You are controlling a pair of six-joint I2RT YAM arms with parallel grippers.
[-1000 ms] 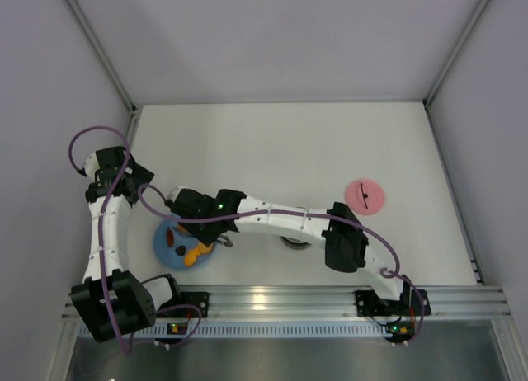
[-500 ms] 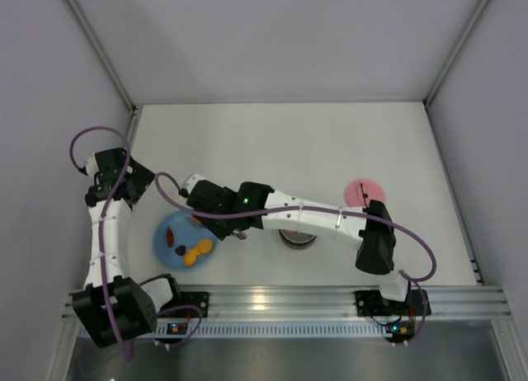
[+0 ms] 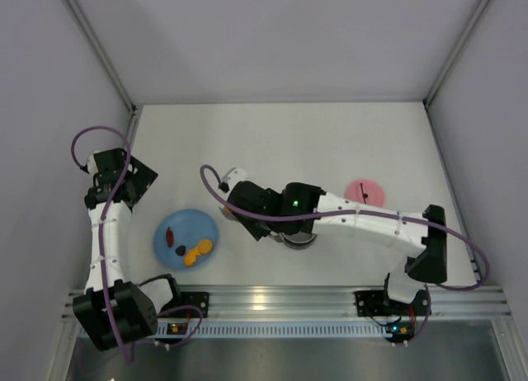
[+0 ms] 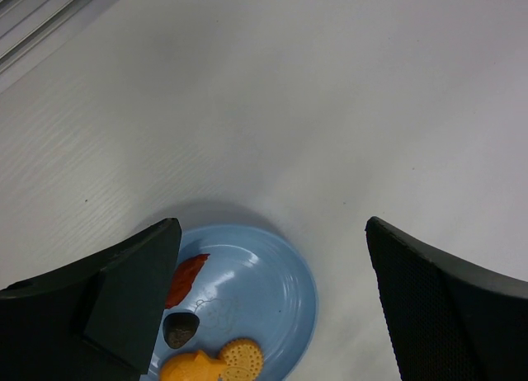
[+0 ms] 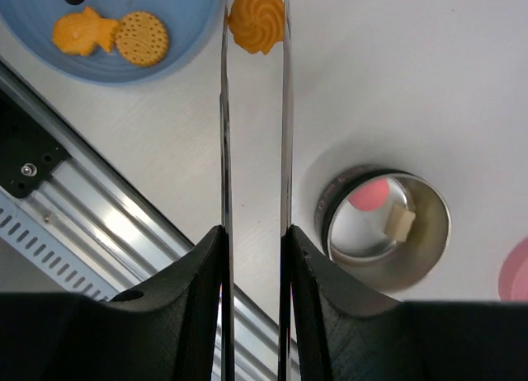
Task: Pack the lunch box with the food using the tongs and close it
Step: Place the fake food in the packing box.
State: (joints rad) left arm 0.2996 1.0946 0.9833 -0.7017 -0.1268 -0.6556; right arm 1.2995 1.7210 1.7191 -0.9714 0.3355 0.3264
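My right gripper [image 5: 254,232] is shut on the tongs [image 5: 223,150], whose two thin silver arms run up the right wrist view. An orange swirl-shaped food piece [image 5: 256,18] is pinched between their tips, just past the blue plate's rim. The steel lunch box [image 5: 386,226] stands open to the right of the tongs, with a pink piece [image 5: 369,195] and a cream piece [image 5: 400,223] inside. In the top view the right arm partly covers the lunch box [image 3: 297,239]. The pink lid [image 3: 364,193] lies to its right. My left gripper [image 4: 272,232] hangs open behind and left of the plate.
The blue plate [image 3: 203,223] sits at the front left and holds a red piece [image 4: 186,277], a dark piece [image 4: 180,329], an orange fish shape [image 5: 82,31] and a round biscuit [image 5: 141,38]. An aluminium rail [image 3: 280,298] runs along the near edge. Grey walls enclose the table.
The right arm has swung to the right, carrying the tongs from over the blue plate to beside the lunch box. The left arm has shifted only slightly.
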